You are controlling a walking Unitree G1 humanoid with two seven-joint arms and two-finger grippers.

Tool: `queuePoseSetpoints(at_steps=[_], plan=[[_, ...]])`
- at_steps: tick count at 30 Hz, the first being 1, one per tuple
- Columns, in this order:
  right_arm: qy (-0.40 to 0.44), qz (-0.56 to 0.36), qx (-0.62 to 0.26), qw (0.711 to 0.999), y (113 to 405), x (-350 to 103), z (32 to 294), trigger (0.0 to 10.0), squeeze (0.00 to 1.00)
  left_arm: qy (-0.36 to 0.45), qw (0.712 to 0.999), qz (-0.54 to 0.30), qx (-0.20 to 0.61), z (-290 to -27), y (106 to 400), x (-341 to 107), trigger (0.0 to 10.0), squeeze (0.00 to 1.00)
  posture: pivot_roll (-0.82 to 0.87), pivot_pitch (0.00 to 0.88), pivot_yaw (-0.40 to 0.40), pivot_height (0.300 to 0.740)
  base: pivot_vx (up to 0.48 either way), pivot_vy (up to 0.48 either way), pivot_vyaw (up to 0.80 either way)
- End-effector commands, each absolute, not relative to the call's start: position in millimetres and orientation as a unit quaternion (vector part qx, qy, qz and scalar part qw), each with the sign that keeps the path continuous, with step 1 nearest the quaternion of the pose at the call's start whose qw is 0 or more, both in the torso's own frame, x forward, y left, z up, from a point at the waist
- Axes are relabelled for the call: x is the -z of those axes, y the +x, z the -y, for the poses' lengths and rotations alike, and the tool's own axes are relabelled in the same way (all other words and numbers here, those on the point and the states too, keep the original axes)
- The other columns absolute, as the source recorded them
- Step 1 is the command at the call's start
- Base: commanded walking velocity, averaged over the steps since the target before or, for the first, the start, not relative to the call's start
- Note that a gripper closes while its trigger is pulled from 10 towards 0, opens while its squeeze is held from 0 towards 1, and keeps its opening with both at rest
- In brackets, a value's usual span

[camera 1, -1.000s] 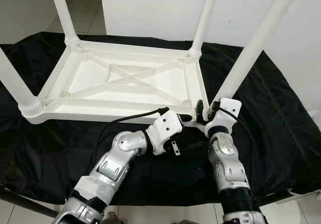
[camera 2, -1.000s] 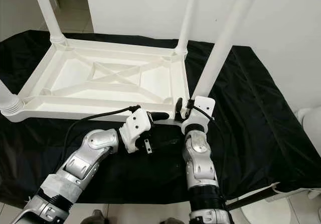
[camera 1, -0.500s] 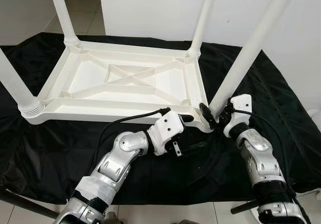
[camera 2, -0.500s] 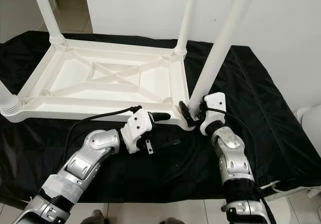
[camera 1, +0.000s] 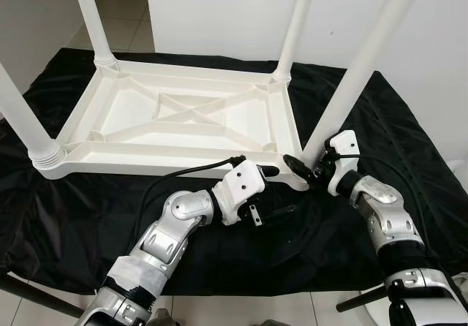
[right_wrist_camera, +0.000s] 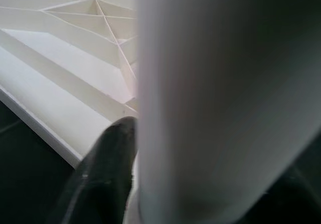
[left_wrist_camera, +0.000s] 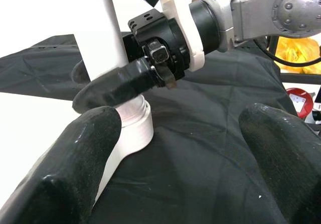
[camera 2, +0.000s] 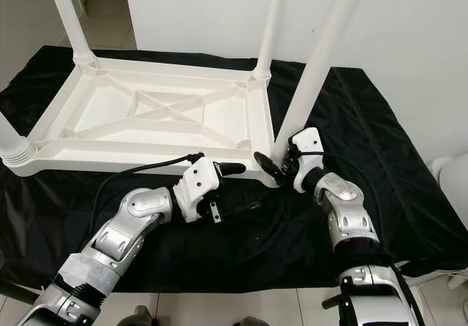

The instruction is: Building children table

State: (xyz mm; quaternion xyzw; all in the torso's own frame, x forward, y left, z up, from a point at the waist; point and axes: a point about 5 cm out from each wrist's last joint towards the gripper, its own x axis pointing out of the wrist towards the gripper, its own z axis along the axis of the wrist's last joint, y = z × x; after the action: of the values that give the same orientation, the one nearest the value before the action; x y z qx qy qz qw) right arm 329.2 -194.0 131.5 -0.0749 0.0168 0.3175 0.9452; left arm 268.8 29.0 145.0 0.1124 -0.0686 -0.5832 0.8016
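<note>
Lower right of centre: right gripper [camera 1: 311, 167] jaws grasping the upright near leg [camera 1: 356, 77] at its base, left gripper [camera 1: 281, 192] jaws released just beside.

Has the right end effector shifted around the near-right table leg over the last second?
Yes. The right end effector has swung from the front of the near-right leg round to its right side; the upturned table has stayed put.

You are looking at a crumpled black cloth [camera 1: 409, 143] covering the surface, a plain white wall [camera 1: 219, 12] standing behind.
</note>
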Motion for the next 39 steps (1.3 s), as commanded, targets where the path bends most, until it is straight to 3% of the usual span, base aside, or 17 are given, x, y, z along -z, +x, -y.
queuePoseSetpoints(at_steps=[1, 9, 10, 21, 24, 26, 29, 33, 35, 37, 38, 39], plan=[[-0.058, -0.040, -0.336, 0.939, 326.9, -121.5, 193.9, 0.0, 0.00, 0.115, 0.799, 0.071, 0.585, -28.2, 268.1, -147.3, 10.0, 0.00, 0.06, 0.008, -0.045, 0.740, 0.000, 0.000, 0.00], [-0.050, -0.039, -0.308, 0.949, 324.0, -117.8, 201.0, 0.4, 0.00, 0.116, 0.797, 0.071, 0.588, -27.7, 268.0, -147.9, 10.0, 0.00, 0.06, 0.009, -0.042, 0.740, 0.000, 0.000, 0.00], [-0.042, -0.035, -0.291, 0.955, 324.2, -119.3, 201.5, 10.0, 0.00, 0.116, 0.797, 0.071, 0.589, -27.7, 268.7, -148.4, 10.0, 0.00, 0.05, 0.011, -0.041, 0.740, 0.000, 0.000, 0.00], [0.010, -0.015, -0.126, 0.992, 330.1, -123.7, 193.1, 10.0, 0.00, 0.107, 0.799, 0.071, 0.587, -23.9, 268.4, -147.5, 10.0, 0.00, 0.04, 0.016, -0.053, 0.740, 0.000, 0.000, 0.00], [0.010, -0.015, -0.126, 0.992, 330.1, -123.7, 193.1, 10.0, 0.00, 0.107, 0.799, 0.071, 0.587, -23.9, 268.4, -147.5, 10.0, 0.00, 0.04, 0.016, -0.053, 0.740, 0.000, 0.000, 0.00], [0.034, 0.001, -0.043, 0.999, 330.5, -128.5, 182.1, 10.0, 0.00, 0.094, 0.821, 0.067, 0.559, -23.9, 277.7, -150.8, 10.0, 0.00, 0.04, 0.013, -0.057, 0.740, 0.000, 0.000, 0.00], [0.049, 0.009, 0.015, 0.999, 328.4, -131.1, 176.0, 10.0, 0.00, 0.083, 0.842, 0.063, 0.529, -25.0, 287.8, -154.5, 10.0, 0.00, 0.04, 0.012, -0.059, 0.740, 0.000, 0.000, 0.00], [0.039, 0.014, 0.051, 0.998, 324.8, -132.0, 172.8, 10.0, 0.00, 0.060, 0.863, 0.067, 0.498, -26.6, 296.4, -160.6, 10.0, 0.00, 0.04, 0.011, -0.060, 0.740, 0.000, 0.000, 0.00], [0.021, 0.022, 0.102, 0.994, 316.0, -131.4, 167.9, 10.0, 0.00, 0.018, 0.892, 0.075, 0.446, -29.8, 309.5, -170.6, 10.0, 0.00, 0.04, 0.011, -0.062, 0.740, 0.000, 0.000, 0.00], [0.019, 0.026, 0.115, 0.993, 312.4, -131.1, 165.3, 10.0, 0.00, 0.000, 0.901, 0.078, 0.427, -31.2, 314.4, -174.3, 10.0, 0.00, 0.04, 0.010, -0.063, 0.740, 0.000, 0.000, 0.00], [0.015, 0.029, 0.121, 0.992, 309.7, -131.2, 163.2, 10.0, 0.07, -0.012, 0.906, 0.080, 0.415, -32.3, 317.6, -177.0, 10.0, 0.00, 0.04, 0.010, -0.063, 0.740, 0.000, 0.000, 0.00], [0.016, 0.031, 0.124, 0.992, 308.1, -131.4, 161.5, 10.0, 0.79, -0.017, 0.908, 0.082, 0.411, -33.0, 319.0, -178.5, 10.0, 0.00, 0.04, 0.010, -0.063, 0.740, 0.000, 0.000, 0.00]])
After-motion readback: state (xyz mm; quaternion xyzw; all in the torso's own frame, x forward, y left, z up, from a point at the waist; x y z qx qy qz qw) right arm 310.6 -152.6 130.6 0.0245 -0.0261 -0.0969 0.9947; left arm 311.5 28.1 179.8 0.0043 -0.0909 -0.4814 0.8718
